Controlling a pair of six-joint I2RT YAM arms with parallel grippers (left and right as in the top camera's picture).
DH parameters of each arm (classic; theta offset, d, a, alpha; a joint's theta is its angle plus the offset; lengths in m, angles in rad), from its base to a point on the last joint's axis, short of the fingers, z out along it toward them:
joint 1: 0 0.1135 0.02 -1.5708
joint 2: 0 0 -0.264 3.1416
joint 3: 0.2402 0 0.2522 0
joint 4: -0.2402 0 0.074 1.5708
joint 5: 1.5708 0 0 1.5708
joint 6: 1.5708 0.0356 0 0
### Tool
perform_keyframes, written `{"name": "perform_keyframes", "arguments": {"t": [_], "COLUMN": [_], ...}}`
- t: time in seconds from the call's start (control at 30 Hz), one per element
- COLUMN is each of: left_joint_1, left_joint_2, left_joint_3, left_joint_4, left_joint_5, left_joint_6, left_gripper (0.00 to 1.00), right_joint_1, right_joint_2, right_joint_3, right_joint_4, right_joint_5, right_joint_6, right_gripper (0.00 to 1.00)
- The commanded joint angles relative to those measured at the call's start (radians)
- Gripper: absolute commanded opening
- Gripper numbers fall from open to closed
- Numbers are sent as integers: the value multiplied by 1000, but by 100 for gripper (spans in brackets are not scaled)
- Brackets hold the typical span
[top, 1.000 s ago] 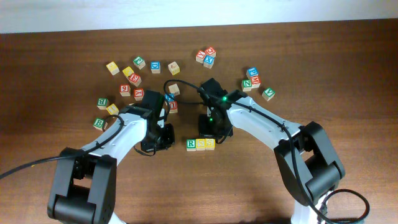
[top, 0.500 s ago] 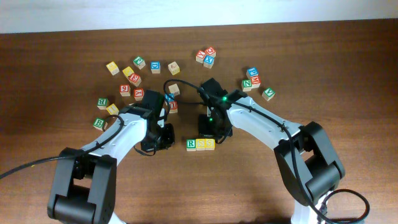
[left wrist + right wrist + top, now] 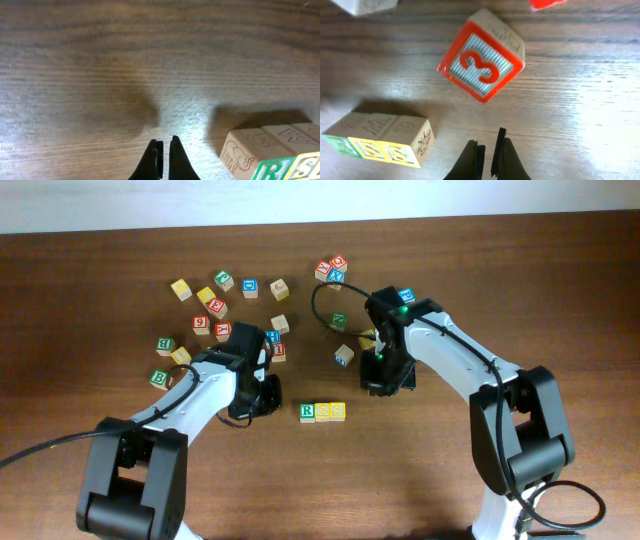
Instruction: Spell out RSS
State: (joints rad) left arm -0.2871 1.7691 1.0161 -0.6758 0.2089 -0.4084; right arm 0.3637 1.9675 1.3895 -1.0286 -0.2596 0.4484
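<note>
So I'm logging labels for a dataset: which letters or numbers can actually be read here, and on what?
"R": green, on the pale-faced cube, first in the row.
"S": on the yellow cube beside it.
"S": on the yellow end cube.
"3": red, on the red-framed cube.
Scattered cubes farther back: too small to read.

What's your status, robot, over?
Left gripper shut, empty. Right gripper shut, empty. RSS row lined up, cubes touching, both grippers clear of it. Nothing in the way.

R cube [image 3: 307, 412], two S cubes [image 3: 337, 411], touching in a row (R leftmost), scattered cubes [image 3: 250, 287] beyond
</note>
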Motion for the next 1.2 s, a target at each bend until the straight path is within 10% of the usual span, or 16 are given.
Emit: {"name": "perform_keyframes", "arguments": {"t": [0.0, 1.17], "left_joint_1": [-27, -115], "left_joint_2": [-20, 81], "left_joint_3": [-5, -5], "left_joint_4": [33, 111], "left_joint_5": [-2, 69], "left_joint_6": [1, -31], "left_gripper": [0, 0], "right_joint_1": [31, 122], "right_joint_2": [9, 17], "right_joint_3": [-32, -174], "right_joint_4": [14, 249], "right_joint_5": [2, -129], "right_joint_6": [-28, 39], "right_gripper": [4, 4]}}
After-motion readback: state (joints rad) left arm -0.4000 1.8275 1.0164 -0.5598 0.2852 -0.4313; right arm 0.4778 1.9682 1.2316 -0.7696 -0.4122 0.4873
